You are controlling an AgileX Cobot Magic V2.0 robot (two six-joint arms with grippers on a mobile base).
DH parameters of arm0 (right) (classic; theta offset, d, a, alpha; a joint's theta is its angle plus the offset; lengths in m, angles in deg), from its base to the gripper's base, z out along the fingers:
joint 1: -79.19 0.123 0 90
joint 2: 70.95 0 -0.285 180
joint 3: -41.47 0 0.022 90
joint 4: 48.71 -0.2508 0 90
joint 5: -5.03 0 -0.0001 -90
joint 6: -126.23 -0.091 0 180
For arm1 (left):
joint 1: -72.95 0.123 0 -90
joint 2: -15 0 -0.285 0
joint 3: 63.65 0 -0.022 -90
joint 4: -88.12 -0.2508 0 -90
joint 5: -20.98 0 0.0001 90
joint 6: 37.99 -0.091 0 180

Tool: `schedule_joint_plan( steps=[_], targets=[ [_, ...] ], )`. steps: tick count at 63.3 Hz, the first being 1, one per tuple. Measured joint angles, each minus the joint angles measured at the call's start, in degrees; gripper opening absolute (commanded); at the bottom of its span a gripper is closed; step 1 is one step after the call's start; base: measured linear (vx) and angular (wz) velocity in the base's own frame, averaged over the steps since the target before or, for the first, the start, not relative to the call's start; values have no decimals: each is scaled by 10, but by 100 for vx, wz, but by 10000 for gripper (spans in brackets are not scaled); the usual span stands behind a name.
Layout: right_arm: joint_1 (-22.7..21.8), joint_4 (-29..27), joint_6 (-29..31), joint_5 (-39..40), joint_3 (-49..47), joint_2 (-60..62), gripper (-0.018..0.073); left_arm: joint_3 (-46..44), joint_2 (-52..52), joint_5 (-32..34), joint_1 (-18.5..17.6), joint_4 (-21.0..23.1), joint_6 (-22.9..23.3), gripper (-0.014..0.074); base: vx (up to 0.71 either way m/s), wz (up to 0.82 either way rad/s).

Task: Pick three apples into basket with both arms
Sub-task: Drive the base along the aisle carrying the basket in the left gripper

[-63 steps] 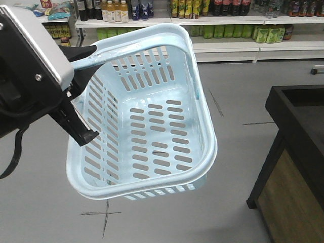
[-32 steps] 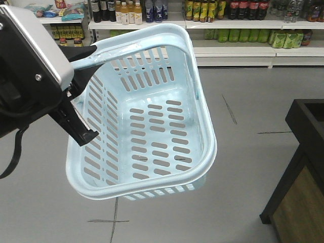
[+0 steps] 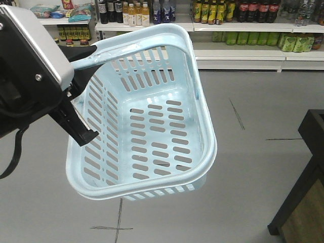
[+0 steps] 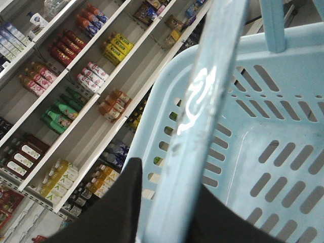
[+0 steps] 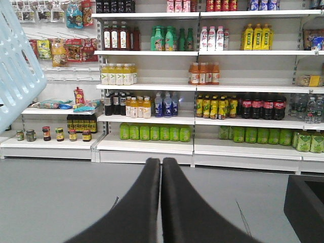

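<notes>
The pale blue basket [image 3: 152, 131] hangs in the air, tilted, empty, held by its handle [image 3: 121, 50]. My left gripper [image 3: 83, 58] is shut on that handle; in the left wrist view the handle [image 4: 202, 111] runs between the black fingers [image 4: 116, 207] of the left gripper [image 4: 167, 202]. My right gripper [image 5: 161, 172] is shut and empty, pointing at the shelves over the floor. A corner of the basket [image 5: 15, 76] shows at the top left of the right wrist view. The apples are out of view.
Store shelves [image 3: 212, 35] with drink bottles line the far side. A dark black-topped counter [image 3: 304, 192] stands at the lower right, also in the right wrist view [image 5: 306, 202]. Grey floor [image 3: 253, 167] with black marks lies below.
The view has shifted: the shelves and the dark counter have slid to the right in the frame. The basket stays the same in my left gripper.
</notes>
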Motion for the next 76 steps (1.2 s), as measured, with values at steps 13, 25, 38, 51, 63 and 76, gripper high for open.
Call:
schedule_joint_plan(
  steps=[13,25,38,51,63,76],
  targets=[
    [0,0,0,0,0,0,-9,0,0,0,0,0,0,-7,7,2],
    [0,0,0,0,0,0,-9,0,0,0,0,0,0,-7,7,1],
    [0,0,0,0,0,0,-9,0,0,0,0,0,0,-7,7,1],
    [0,0,0,0,0,0,-9,0,1,-1,0,0,0,-7,2,-5],
    [0,0,0,0,0,0,-9,0,1,-2,0,0,0,-7,0,0],
    [0,0,0,0,0,0,-9,0,1,-3,0,0,0,-7,0,-1]
  ],
)
